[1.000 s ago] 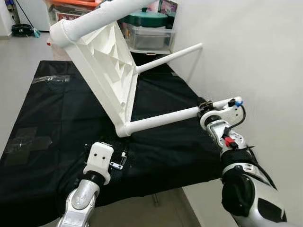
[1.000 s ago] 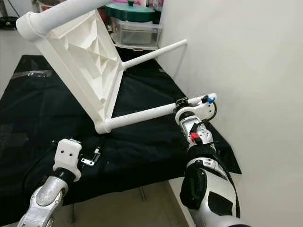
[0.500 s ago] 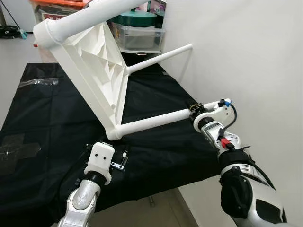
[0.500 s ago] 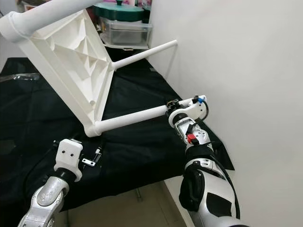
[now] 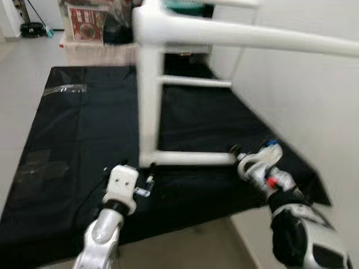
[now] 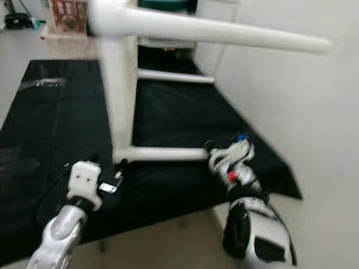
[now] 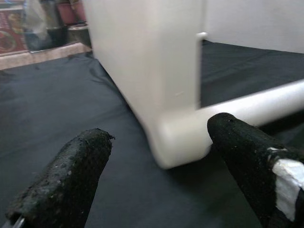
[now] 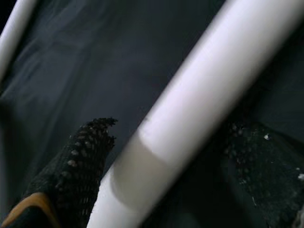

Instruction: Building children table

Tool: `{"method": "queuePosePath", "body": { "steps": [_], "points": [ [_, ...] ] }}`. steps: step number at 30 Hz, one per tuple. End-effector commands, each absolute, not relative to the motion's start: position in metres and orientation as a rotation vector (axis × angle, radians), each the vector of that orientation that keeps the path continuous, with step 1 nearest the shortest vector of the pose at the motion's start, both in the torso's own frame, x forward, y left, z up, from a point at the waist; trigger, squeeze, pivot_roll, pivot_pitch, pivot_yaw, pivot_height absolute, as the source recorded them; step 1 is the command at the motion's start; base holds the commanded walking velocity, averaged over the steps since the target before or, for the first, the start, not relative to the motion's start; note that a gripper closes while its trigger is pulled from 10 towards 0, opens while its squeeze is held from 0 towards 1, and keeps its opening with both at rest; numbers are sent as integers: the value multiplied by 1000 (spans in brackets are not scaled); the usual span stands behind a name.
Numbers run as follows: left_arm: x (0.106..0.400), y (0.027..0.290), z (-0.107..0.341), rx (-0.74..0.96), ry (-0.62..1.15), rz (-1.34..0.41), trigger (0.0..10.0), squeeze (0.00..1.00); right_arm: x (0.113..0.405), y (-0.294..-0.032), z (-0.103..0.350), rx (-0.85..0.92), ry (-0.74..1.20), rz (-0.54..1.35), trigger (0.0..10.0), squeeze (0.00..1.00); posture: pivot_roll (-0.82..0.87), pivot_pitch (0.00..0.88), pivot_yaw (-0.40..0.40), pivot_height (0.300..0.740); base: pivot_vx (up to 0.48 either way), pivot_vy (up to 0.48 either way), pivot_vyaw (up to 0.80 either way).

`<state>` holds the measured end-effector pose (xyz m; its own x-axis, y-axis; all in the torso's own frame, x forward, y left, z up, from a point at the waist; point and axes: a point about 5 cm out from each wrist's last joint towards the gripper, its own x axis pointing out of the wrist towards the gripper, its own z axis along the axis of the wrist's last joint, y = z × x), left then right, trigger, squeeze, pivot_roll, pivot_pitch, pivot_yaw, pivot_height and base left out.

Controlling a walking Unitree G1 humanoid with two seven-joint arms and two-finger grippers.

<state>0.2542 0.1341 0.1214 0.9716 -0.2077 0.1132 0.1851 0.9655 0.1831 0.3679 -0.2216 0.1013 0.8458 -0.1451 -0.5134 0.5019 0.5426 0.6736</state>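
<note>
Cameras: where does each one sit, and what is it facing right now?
Head eyes: look down at the white table on the black cloth; both arms show.
Left wrist: looks along the open left pincer at the table's corner.
Right wrist: looks along the right pincer, its fingers either side of a table leg.
Shared: table, cloth.

even daylight, heavy motion blur

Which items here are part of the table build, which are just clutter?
Job:
- white table top, on edge on the black cloth
- lower white leg, between the right hand's fingers
- left hand, open beside the table's corner

Lying about:
- red-and-white box
- clear tape
</note>
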Motion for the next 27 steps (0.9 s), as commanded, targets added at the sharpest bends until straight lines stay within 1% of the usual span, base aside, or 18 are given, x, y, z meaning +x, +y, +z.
{"method": "queuePosePath", "body": {
  "steps": [1,4,5,9,12,15,16,17,19,21,22,23,24,25,26,27],
  "points": [
    [254,131,119,169,-123,-207,10000,0,355,-228,82,910,492,-464,10000,1000,73,0,-139,740,0,0,0],
    [253,131,119,168,-122,-206,10000,0,358,-226,86,899,486,-431,10000,1000,73,0,-139,740,0,0,0],
    [253,131,119,168,-122,-206,10000,0,362,-225,96,856,459,-376,10000,1000,70,0,-138,740,0,0,0],
    [253,131,119,167,-121,-205,10000,0,366,-234,114,791,388,-340,10000,1000,65,0,-139,740,0,0,0],
    [254,131,119,165,-121,-204,10000,0,362,-243,127,739,346,-326,10000,1000,62,0,-143,740,0,0,0],
    [253,131,118,163,-121,-203,10000,0,355,-243,139,739,304,-271,10000,1000,54,0,-142,740,0,0,0],
    [254,131,118,161,-121,-206,10000,0,348,-240,151,616,253,-234,10000,1000,45,0,-136,740,0,0,0],
    [254,131,118,161,-121,-206,10000,0,348,-240,151,616,253,-234,10000,1000,45,0,-136,740,0,0,0],
    [254,130,118,160,-121,-208,10000,0,344,-238,156,537,230,-220,10000,1000,45,0,-136,740,0,0,0],
    [254,130,118,160,-121,-208,10000,0,344,-238,156,528,229,-219,10000,1000,45,0,-136,740,0,0,0],
    [254,129,118,160,-122,-212,10000,0,336,-241,159,307,179,-263,10000,1000,39,0,-136,740,0,0,0],
    [254,129,118,160,-122,-212,10000,0,336,-241,159,307,179,-263,10000,1000,39,0,-136,740,0,0,0],
    [254,129,118,160,-122,-213,10000,0,333,-240,160,245,164,-271,10000,1000,39,0,-136,740,0,0,0],
    [255,130,118,160,-126,-212,10000,0,329,-236,173,99,32,-297,10000,1000,45,0,-139,740,0,0,0],
    [255,130,118,160,-127,-211,10000,0,327,-233,179,55,-16,-302,10000,1000,45,0,-139,740,0,0,0],
    [255,130,118,160,-127,-211,10000,0,327,-233,179,55,-16,-302,10000,1000,45,0,-139,740,0,0,0]
  ]
}}
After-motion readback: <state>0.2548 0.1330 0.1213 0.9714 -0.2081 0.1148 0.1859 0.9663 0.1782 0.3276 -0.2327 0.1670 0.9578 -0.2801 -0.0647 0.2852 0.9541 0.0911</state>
